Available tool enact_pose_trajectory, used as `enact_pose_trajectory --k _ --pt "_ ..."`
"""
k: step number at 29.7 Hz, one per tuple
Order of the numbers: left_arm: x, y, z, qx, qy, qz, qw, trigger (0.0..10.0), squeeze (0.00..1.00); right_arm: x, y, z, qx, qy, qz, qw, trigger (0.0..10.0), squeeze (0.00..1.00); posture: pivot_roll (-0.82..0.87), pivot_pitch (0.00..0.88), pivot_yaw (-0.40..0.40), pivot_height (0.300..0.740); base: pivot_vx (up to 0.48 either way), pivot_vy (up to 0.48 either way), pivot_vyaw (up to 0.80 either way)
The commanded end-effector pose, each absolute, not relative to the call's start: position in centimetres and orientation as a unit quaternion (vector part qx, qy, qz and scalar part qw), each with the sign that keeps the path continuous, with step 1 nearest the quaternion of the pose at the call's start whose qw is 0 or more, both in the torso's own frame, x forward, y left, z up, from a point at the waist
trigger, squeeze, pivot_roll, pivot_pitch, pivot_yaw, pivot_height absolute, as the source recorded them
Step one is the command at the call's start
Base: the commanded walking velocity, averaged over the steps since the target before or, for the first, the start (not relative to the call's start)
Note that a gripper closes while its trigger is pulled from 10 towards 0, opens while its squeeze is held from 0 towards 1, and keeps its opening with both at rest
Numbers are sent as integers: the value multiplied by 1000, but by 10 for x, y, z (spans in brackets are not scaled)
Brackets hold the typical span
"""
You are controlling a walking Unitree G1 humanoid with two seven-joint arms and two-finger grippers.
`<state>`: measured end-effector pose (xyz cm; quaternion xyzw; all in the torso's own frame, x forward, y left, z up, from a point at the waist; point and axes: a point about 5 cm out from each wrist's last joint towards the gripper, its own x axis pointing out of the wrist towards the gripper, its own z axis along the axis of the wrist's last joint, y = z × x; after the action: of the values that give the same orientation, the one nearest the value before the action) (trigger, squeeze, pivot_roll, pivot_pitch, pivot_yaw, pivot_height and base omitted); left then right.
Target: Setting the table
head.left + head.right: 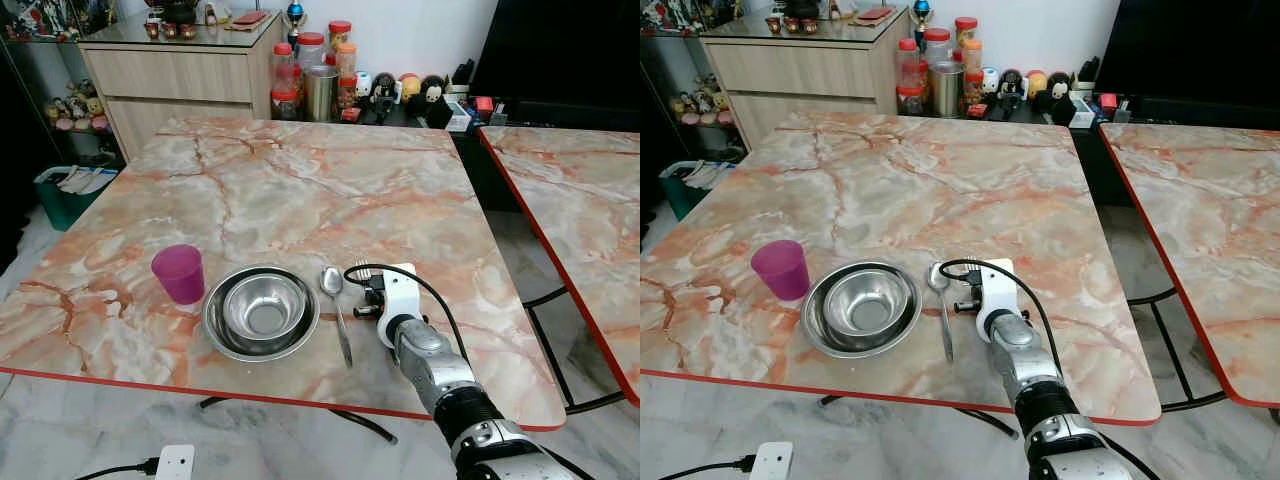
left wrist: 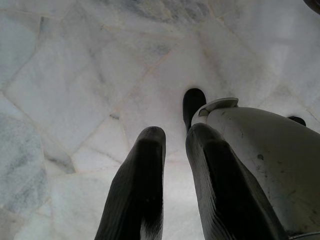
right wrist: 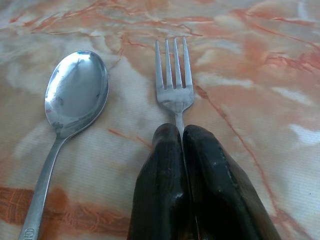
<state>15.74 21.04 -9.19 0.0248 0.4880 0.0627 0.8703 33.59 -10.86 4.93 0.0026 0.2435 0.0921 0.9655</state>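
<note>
From the head views, a steel bowl [image 1: 262,312] sat near the front edge of the marble table [image 1: 300,190]. A purple cup [image 1: 179,273] stood just left of the bowl, and a spoon [image 1: 337,310] lay just right of it. The right gripper [image 1: 366,290] reached in beyond the spoon.

In the right wrist view, that gripper pinched the handle of a fork [image 3: 174,77] beside the spoon, tines resting on the table.

In the left wrist view, the left gripper [image 2: 172,145] hung over the tiled floor [image 2: 75,75], fingers slightly apart.

Glossy marble-look worktop [image 1: 300,180]; shiny metal fork [image 3: 174,85] in the matt black right claw [image 3: 181,134], polished metal spoon [image 3: 70,115] just beside.
</note>
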Motion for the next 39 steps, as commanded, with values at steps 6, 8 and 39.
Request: enact_pose_trajectory --k 6,8,39 --pt "154 210 -94 27 498 56 865 10000 0 333 -108 47 2 249 92 964 10000 0 89 0 -44 728 0 0 0" --pt "154 210 -94 27 498 56 865 10000 0 332 -107 45 3 251 92 964 10000 0 88 0 -44 728 0 0 0" --pt "154 209 -94 20 495 56 867 10000 0 338 -117 62 6 194 55 979 10000 0 87 0 -44 728 0 0 0"
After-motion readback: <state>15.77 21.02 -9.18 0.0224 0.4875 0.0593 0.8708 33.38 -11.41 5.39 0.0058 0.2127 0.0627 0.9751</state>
